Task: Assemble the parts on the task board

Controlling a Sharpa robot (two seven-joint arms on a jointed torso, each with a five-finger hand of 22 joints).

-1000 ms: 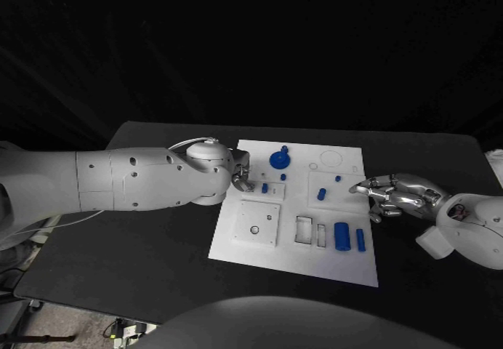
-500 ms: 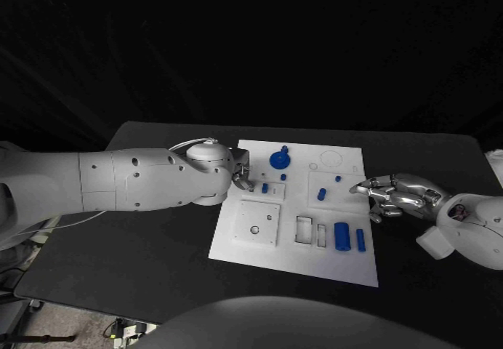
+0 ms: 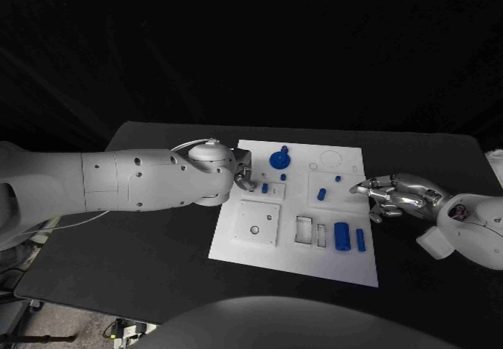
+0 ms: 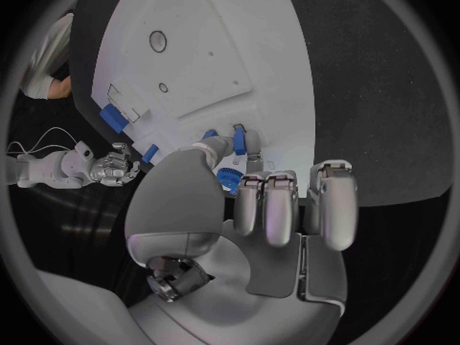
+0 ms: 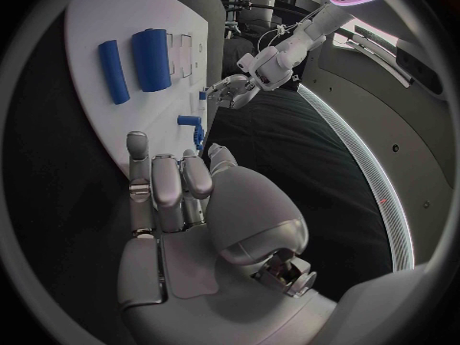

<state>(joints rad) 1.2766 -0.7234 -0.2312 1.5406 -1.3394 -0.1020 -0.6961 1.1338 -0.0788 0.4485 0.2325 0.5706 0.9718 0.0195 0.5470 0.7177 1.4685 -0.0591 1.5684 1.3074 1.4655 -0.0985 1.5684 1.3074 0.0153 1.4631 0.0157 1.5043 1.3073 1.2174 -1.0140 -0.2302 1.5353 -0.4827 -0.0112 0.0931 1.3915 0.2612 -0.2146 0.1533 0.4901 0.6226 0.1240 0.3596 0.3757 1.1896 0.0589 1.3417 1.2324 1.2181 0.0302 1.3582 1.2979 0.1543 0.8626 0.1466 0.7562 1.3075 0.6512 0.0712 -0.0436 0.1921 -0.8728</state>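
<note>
The white task board lies mid-table. My left hand hovers at its left edge with fingers curled and closed; its fingertips are beside a small blue peg. A blue round knob stands just beyond it. My right hand sits at the board's right edge, open and holding nothing. A large blue cylinder and a thinner one lie near the board's front. Small blue pegs dot the middle.
A raised square plate with a hole and two rectangular slots occupy the board's front half. A round recess is at the far right corner. Black table surrounds the board.
</note>
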